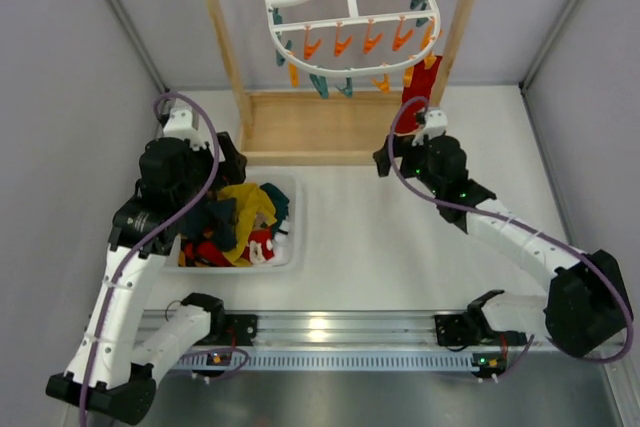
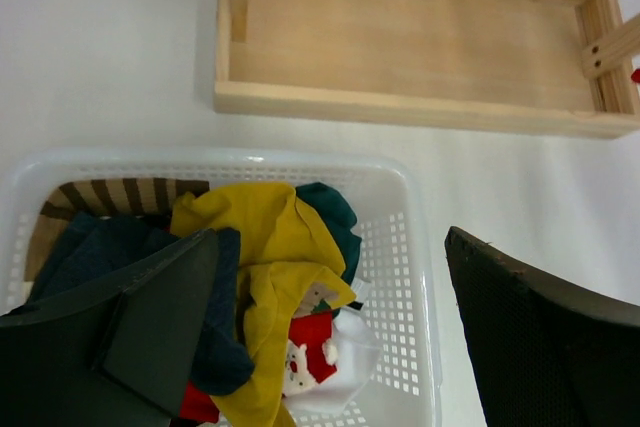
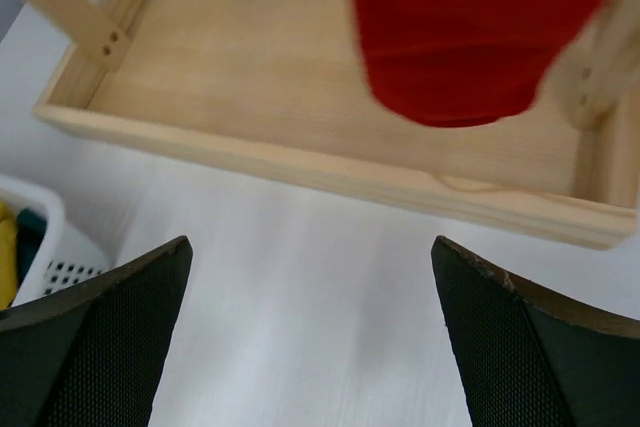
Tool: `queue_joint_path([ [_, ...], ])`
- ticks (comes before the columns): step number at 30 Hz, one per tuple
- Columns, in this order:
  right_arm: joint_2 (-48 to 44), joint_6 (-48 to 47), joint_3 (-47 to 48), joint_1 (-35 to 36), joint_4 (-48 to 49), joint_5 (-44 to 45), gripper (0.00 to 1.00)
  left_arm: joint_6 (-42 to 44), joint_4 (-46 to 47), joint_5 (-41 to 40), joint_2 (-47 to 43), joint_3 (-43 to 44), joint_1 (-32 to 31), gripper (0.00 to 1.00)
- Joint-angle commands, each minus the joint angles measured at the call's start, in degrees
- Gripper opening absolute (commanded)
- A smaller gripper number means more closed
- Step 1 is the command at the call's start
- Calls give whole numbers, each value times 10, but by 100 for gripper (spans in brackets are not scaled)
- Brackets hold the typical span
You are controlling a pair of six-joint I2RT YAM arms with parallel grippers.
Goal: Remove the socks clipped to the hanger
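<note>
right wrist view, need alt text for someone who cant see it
A red sock hangs blurred at the top, over the wooden stand base. The open right hand frames the bottom corners; a white basket peeks in left.

White table (image 1: pixel 400 247) bearing a basket (image 1: pixel 297 232), a wooden stand (image 1: pixel 310 127) and a rail (image 1: pixel 340 332)

The white lattice basket sits on the left part of the table; the light wooden stand rests its shallow tray base flat towards the far edge, just beyond the basket, near it but apart; the metal rail runs along the near edge
</note>
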Motion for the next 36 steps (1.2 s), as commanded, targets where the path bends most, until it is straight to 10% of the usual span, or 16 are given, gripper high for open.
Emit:
queue_joint_path([
  [1, 6, 50, 18, -95, 10, -82, 99, 10, 32, 48, -10, -18, 3, 98],
  [18, 168, 22, 34, -296, 402, -436, 100, 13, 40, 48, -12, -43, 2, 98],
  [28, 273, -8, 133, -313, 432, -580, 98, 17, 43, 84, -6, -40, 1, 98],
  [34, 290, 100, 106, -287, 579, -599, 58, 14, 43, 91, -3, -22, 1, 98],
  [36, 277, 122, 71, -278, 637, -586, 24, 11, 43, 91, -7, -16, 1, 98],
])
